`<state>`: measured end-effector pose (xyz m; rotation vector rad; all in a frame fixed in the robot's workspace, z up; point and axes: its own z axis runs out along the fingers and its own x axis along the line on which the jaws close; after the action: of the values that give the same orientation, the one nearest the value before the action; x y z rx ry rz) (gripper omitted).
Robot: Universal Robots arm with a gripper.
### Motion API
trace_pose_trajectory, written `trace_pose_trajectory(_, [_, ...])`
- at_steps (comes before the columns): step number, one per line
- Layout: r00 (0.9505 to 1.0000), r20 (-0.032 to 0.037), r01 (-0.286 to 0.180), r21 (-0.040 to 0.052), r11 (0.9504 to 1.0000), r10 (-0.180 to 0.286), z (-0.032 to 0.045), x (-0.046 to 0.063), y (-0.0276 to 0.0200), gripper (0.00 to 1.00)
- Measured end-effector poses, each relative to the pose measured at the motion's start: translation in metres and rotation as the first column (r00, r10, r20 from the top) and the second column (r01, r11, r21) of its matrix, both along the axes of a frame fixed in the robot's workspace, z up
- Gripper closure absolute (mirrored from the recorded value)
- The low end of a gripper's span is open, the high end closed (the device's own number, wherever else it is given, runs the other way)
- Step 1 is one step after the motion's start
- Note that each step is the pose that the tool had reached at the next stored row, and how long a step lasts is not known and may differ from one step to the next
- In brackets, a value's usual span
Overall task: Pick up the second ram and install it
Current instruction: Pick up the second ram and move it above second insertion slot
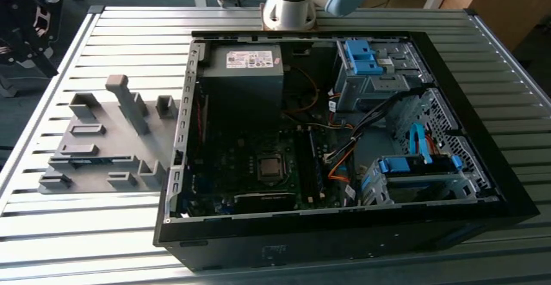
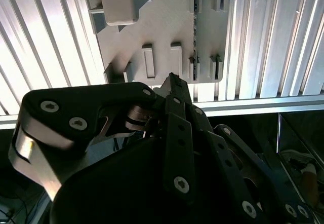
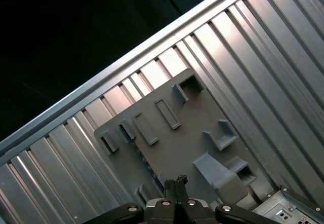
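Grey tray, memory stick in its slot: hazards of the pick

**Item.** Second ram (image 2: 194, 36): thin board seen edge-on in the second wrist view as a dark speckled strip. It stands in the grey tray (image 2: 162, 16) between low blocks. In the exterior view it reads as a bluish sliver low in that tray. Not yet lifted.

**Tool.** Gripper (image 3: 175, 182): fingers drawn together with nothing between them. It hangs well above the tray, tips pointing down at it.

**Setting.** Open computer case (image 1: 517, 201) just beside the tray, both on a slatted metal table (image 1: 103, 253). Orange cables (image 1: 339, 169) lie inside the case, near the motherboard (image 1: 250, 162).

**Risks, as judged:**
- Fingers together over a thin edge: brought down like this they would press on the top of the stick rather than straddle it, loading the board and its chips
- Narrow target: a slight offset or twist would put one finger on a neighbouring block, or give a crooked hold
- Crooked hold: the stick may bind in its slot and drag the tray, which looks light and unfastened
- Tall post (image 1: 129, 101): stands near the stick and could be clipped by the wide finger linkage
- Loose cabling in the case: could snag a carried stick, and a tilted stick would sit badly in a socket
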<state>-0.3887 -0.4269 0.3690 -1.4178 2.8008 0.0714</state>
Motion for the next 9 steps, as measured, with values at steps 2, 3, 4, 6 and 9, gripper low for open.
trace_pose_trajectory(2, [1.0, 0.0, 0.0, 0.0, 1.0, 0.0, 0.0, 0.0, 0.0, 0.89])
trace_pose_trajectory(3, [1.0, 0.0, 0.0, 0.0, 1.0, 0.0, 0.0, 0.0, 0.0, 0.89])
trace_pose_trajectory(4, [1.0, 0.0, 0.0, 0.0, 1.0, 0.0, 0.0, 0.0, 0.0, 0.89])
trace_pose_trajectory(6, [1.0, 0.0, -0.001, 0.0, 1.0, 0.001, 0.0, 0.0, 0.0, 0.89])
trace_pose_trajectory(9, [0.9998, -0.0001, -0.021, -0.0001, 0.9998, 0.021, 0.0001, 0.0, -0.0001, 0.89])
